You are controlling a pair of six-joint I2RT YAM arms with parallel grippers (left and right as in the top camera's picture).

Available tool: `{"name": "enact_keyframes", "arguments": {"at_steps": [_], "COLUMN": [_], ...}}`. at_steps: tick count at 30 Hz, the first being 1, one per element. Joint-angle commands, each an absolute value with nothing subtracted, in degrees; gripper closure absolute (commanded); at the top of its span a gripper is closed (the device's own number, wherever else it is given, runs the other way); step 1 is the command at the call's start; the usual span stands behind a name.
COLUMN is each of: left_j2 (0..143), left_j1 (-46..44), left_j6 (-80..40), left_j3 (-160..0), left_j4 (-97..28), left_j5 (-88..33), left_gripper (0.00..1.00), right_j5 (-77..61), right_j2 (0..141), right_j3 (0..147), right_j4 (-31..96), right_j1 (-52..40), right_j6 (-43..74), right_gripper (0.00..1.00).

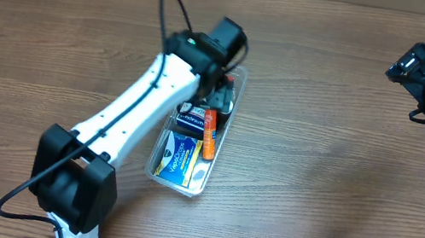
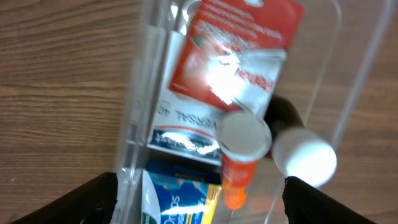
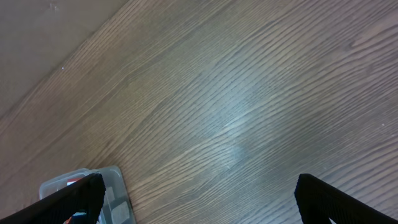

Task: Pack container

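Clear plastic container (image 1: pixel 214 161) near the middle of the wooden table (image 1: pixel 312 196), directly beneath left gripper (image 2: pixel 199 214) — fingers spread wide, gripping nothing. Inside: orange tube (image 2: pixel 239 171), white-capped bottle (image 2: pixel 303 155), red packet (image 2: pixel 233 50), blue-and-yellow box (image 2: pixel 180 199). Probably light, thin-walled, flexible, slick — best gripped across the rim. Right gripper (image 3: pixel 205 205) parted, empty, well apart.

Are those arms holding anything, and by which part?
Nothing. The left tool gapes open above the packed tray; the right tool is open over the table.
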State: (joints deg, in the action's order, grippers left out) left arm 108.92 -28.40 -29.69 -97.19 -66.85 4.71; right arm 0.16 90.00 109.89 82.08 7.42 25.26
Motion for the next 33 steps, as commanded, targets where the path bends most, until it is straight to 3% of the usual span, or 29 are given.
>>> {"name": "enact_keyframes", "arguments": {"at_steps": [1,4,8,11,12,13,16,21,24,27,33], "left_j2": [108.68,106.10,96.79,85.27,80.93,76.88,66.70,52.47,40.58,31.29,26.85], "left_j1": [-24.97,-21.63,-20.21,-22.44,-23.62,-24.77,-27.35,-27.68,-27.68,-25.76,-9.41], "left_j6": [-30.39,-26.76,-23.75,-23.81,-24.03,-24.97,-30.96,-28.86,-34.98,-36.75,-20.16], "left_j3": [-98.45,-102.21,-110.19,-111.39,-111.39,-111.39,-111.39,-111.00,-104.42,-92.71,-61.01], "left_j4": [-65.98,-71.24,-81.32,-85.49,-86.74,-88.36,-90.83,-96.79,-96.42,-87.61,-54.70], "left_j5": [-0.01,0.25,11.57,19.97,19.90,19.90,14.74,12.19,17.74,24.60,22.39], "left_gripper": [0.18,0.29,0.30,0.26,0.18,0.00,0.00,0.00,0.00,0.00,0.00], "right_j5": [-0.14,-0.14,-0.14,-0.14,-0.14,-0.14,-0.14,-0.14,-0.14,-0.14,-0.14], "right_j2": [89.58,89.58,89.58,89.58,89.58,89.58,89.58,89.58,89.58,89.58,89.58], "right_j3": [110.26,110.26,110.26,110.26,110.26,110.26,110.26,110.26,110.26,110.26,110.26], "right_j4": [81.97,81.97,81.95,81.97,81.95,81.95,81.97,81.95,81.97,81.95,81.95], "right_j1": [7.46,7.46,7.46,7.46,7.46,7.46,7.46,7.46,7.46,7.46,7.46], "right_j6": [25.26,25.26,25.26,25.26,25.26,25.26,25.26,25.26,25.26,25.26,25.26], "right_gripper": [0.00,0.00,0.00,0.00,0.00,0.00,0.00,0.00,0.00,0.00,0.00]}}
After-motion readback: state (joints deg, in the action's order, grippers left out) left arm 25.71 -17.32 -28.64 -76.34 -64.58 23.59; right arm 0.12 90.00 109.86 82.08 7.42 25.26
